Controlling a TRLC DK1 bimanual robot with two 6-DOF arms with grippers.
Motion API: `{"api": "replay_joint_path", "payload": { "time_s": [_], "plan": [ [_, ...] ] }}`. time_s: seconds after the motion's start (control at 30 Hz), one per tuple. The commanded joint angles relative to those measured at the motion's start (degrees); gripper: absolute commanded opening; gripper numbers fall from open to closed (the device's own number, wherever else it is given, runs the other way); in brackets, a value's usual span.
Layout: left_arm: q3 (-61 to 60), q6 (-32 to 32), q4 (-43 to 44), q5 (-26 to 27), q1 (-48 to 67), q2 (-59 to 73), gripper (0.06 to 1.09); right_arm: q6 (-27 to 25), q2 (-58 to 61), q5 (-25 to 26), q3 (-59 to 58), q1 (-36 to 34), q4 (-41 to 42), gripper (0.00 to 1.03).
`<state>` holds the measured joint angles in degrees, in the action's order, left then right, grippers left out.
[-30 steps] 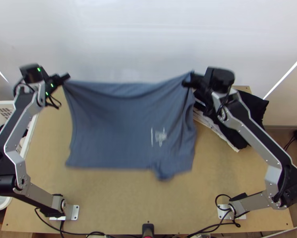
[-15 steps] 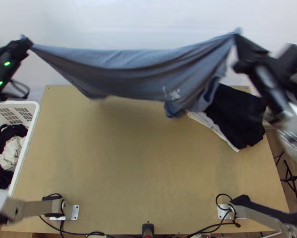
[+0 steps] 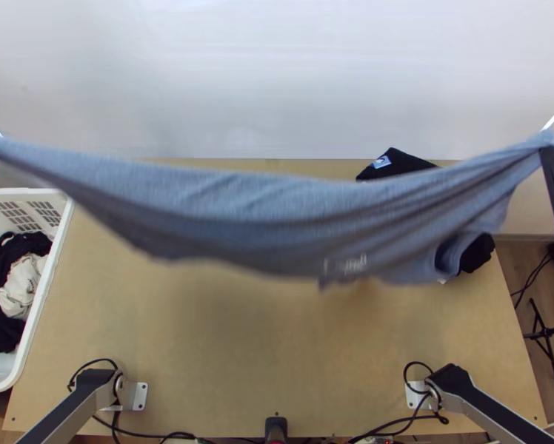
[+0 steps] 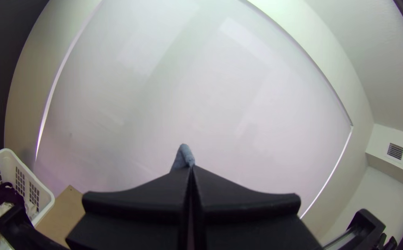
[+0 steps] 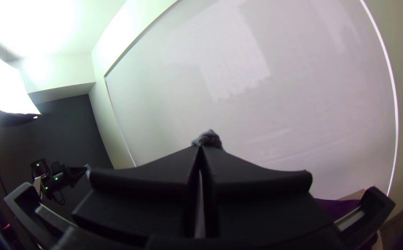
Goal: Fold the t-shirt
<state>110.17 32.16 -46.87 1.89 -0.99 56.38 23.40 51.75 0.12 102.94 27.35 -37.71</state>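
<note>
L hand [image 4: 191, 170]: clamped on tee [image 3: 277, 218], upper L.
R hand [image 5: 201, 149]: same, upper R.
Slip risk: poss. overpull.
Bunch risk: uneven lowering to worktop [image 3: 277, 355], ctr.

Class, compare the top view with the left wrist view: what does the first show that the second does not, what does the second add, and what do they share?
Top view: the t-shirt's long sagging middle with its pale print, black cloth, and the arms' base plates.

Left wrist view: the left end effector shut on a bit of shirt, and a vent.

Both: some shirt, the table, and the white basket holding dark and pale cloth.
</note>
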Motion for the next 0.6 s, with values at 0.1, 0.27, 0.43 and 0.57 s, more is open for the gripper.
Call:
{"api": "replay_joint_path", "payload": {
  "time_s": [0.1,0.27,0.43,0.57],
  "plan": [
    [-1.36,0.62,-4.02,-0.13,0.82,-5.93,0.09,0.77,-1.21,-0.21,1.83,2.27,-5.44,0.03],
    [-10.50,1.41,-4.72,-0.13,0.82,-10.59,0.09,3.76,0.28,-0.30,1.83,3.41,-11.50,0.03],
    [-26.15,1.06,-2.43,-0.22,0.73,-14.72,0.09,5.34,1.08,-0.38,-8.01,5.87,-10.36,0.03],
    [-42.85,-0.26,4.16,-0.13,0.91,-17.44,0.09,4.99,0.90,-1.97,-24.19,8.15,0.18,0.03]
  ]
}}
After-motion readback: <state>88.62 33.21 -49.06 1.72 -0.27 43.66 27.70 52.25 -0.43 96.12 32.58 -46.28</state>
